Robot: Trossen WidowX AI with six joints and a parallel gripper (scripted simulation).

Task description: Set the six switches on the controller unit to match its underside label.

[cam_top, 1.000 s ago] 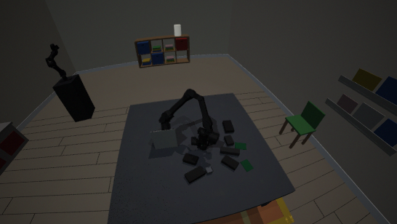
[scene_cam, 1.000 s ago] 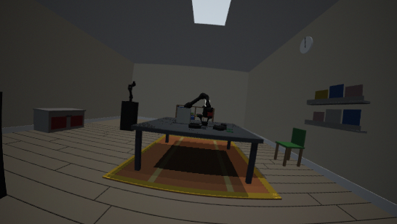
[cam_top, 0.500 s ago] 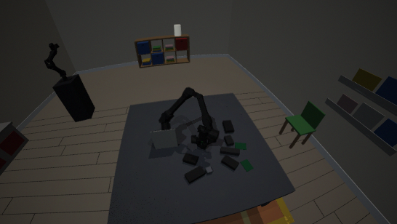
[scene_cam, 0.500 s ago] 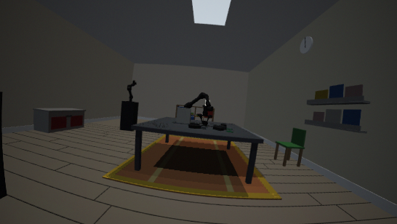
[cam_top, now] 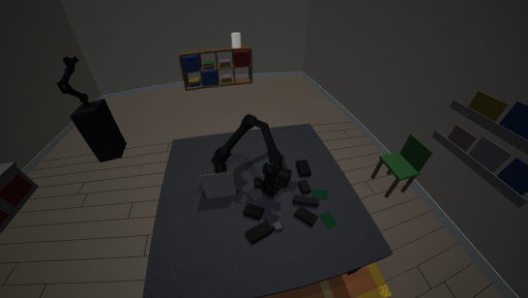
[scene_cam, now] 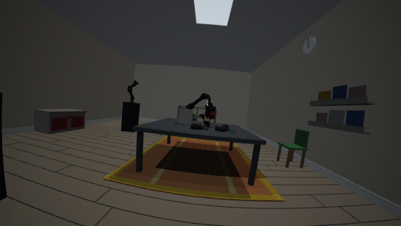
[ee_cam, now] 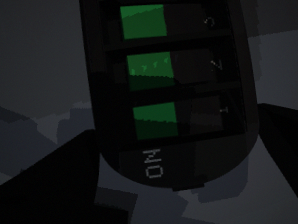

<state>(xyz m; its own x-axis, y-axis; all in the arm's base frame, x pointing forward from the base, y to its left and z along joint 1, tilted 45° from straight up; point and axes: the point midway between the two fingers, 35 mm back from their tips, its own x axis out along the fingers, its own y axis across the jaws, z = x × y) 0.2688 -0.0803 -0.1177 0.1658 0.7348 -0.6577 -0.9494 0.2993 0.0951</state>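
the tool (cam_top: 269, 186) grips the dark grey controller unit (ee_cam: 166, 70), held above the tabletop (cam_top: 193, 252) among dark modules; three green rocker switches (ee_cam: 152, 70) and an "on" marking show.
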